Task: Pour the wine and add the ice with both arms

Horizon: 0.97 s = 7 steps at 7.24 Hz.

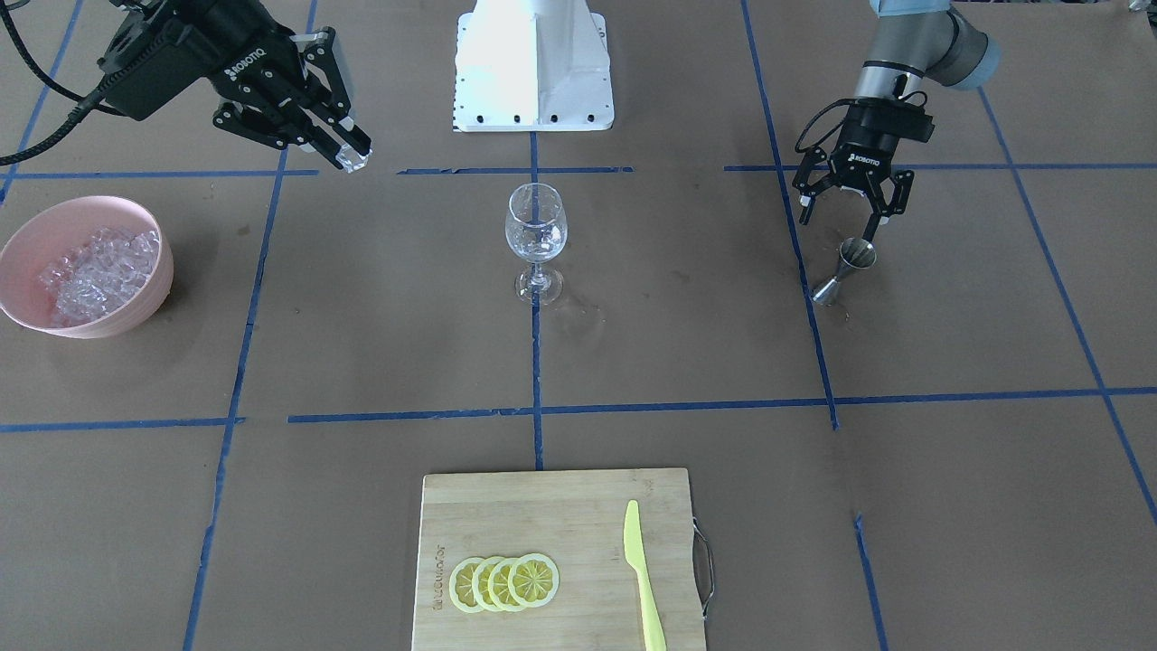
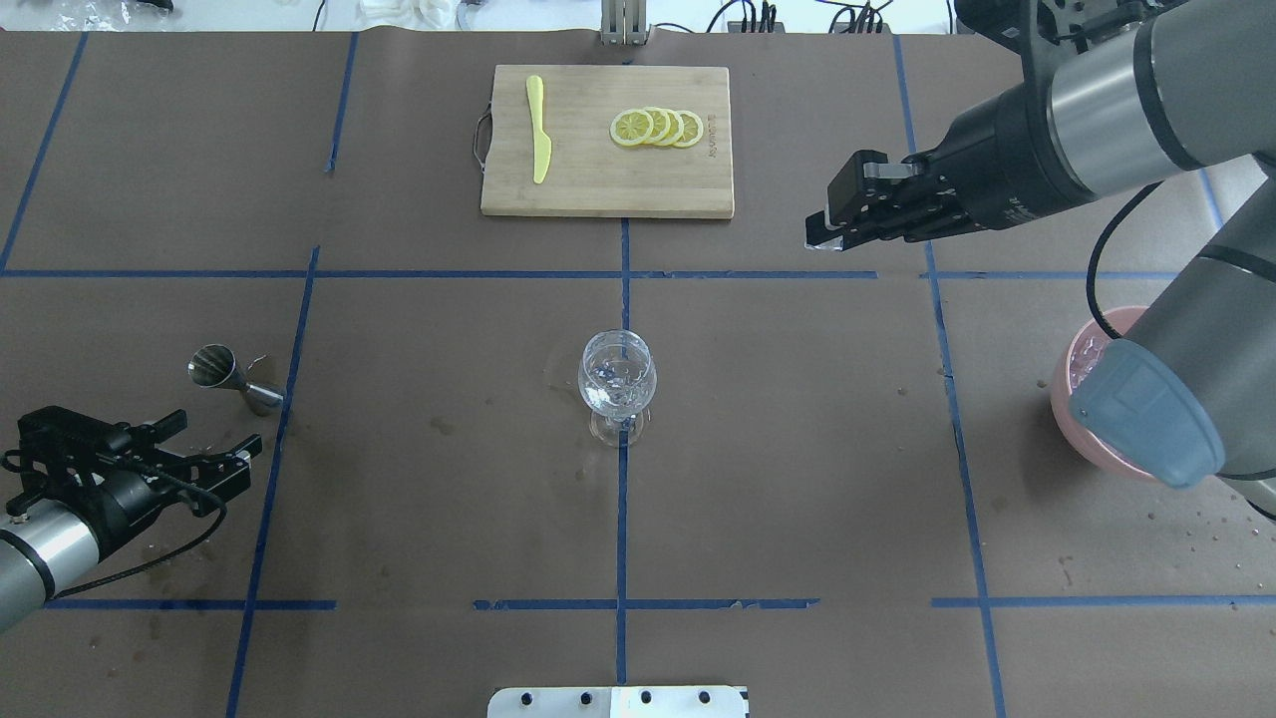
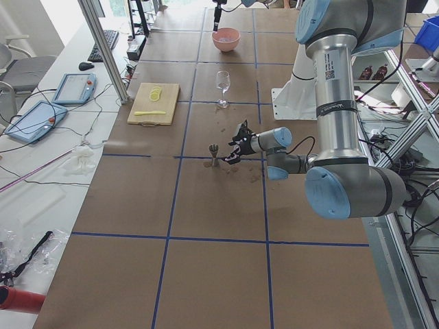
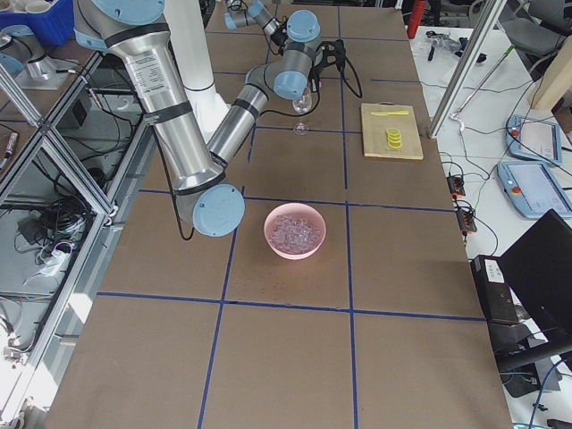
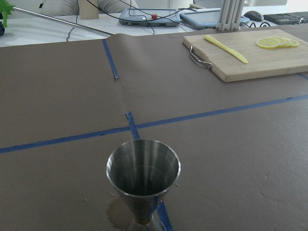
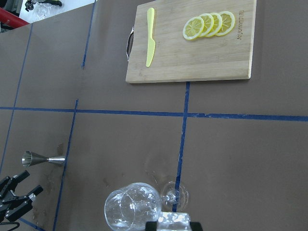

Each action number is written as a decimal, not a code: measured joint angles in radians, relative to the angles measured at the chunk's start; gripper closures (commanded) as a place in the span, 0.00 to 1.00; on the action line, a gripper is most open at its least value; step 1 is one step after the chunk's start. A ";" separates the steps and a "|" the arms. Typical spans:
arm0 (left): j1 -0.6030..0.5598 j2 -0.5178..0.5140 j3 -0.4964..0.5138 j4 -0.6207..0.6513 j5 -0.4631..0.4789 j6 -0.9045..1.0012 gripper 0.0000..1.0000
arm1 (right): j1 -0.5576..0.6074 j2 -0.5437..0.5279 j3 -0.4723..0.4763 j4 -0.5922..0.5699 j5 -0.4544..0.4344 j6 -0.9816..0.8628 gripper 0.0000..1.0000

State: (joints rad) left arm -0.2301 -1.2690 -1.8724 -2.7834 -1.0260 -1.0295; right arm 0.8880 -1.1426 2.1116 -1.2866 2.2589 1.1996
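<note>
My right gripper (image 1: 352, 155) is shut on one clear ice cube (image 1: 354, 160) and holds it high above the table, off to the side of the stemmed glass (image 1: 536, 237). The cube shows between the fingertips in the right wrist view (image 6: 172, 222), just over the glass (image 6: 134, 210). Any wine in the glass is too faint to tell. My left gripper (image 1: 842, 217) is open and empty, just behind the upright steel jigger (image 1: 844, 269) and apart from it. The jigger (image 5: 143, 175) shows in the left wrist view.
A pink bowl (image 1: 27, 237) full of ice cubes (image 1: 95, 269) stands on the right arm's side. A wooden cutting board (image 1: 542, 506) with lemon slices (image 1: 504, 581) and a yellow knife (image 1: 642, 574) lies at the table's far edge. The white base block (image 1: 533, 68) is behind the glass.
</note>
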 measured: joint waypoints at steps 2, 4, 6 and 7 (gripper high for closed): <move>-0.001 0.079 -0.090 0.070 -0.113 -0.046 0.00 | -0.045 0.076 -0.061 0.001 -0.028 0.004 1.00; -0.015 0.108 -0.192 0.172 -0.210 -0.080 0.00 | -0.133 0.156 -0.114 0.000 -0.120 0.027 1.00; -0.092 0.113 -0.302 0.331 -0.364 -0.087 0.00 | -0.202 0.235 -0.189 -0.002 -0.193 0.035 1.00; -0.163 0.104 -0.357 0.421 -0.460 -0.082 0.00 | -0.238 0.257 -0.214 -0.005 -0.221 0.036 1.00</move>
State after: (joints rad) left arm -0.3930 -1.1651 -2.2298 -2.3626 -1.4862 -1.1114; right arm 0.6503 -0.8852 1.8975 -1.2912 2.0378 1.2353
